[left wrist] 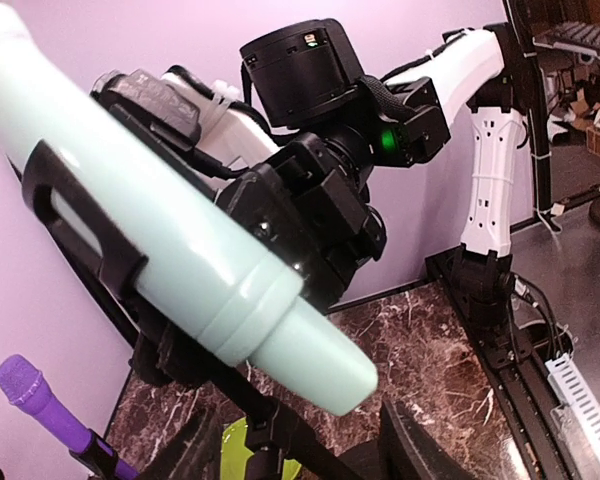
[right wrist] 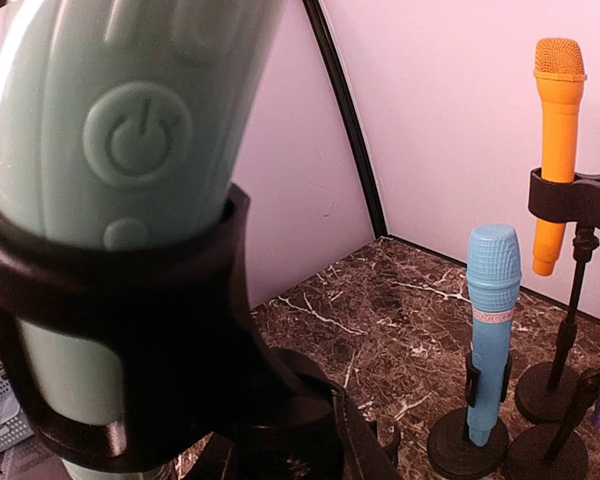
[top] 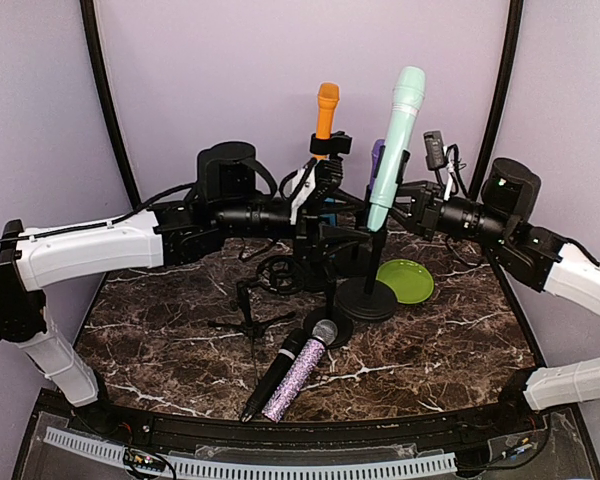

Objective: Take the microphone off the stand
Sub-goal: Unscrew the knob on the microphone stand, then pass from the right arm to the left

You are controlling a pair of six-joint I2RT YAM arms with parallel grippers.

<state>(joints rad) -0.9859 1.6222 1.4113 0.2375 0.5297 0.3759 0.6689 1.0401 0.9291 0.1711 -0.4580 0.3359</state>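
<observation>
The mint-green microphone stands tilted in the black clip of the stand at the table's middle. In the left wrist view the microphone runs through the clip, and its tail end hangs just above my left gripper, whose jaws stand apart without touching it. My left gripper reaches in from the left. My right gripper comes from the right and is shut on the stand's clip, right under the microphone.
An orange microphone, a purple one and a blue one sit in stands behind. A green plate lies right of the stand. A black microphone, a glittery one and a small tripod are in front.
</observation>
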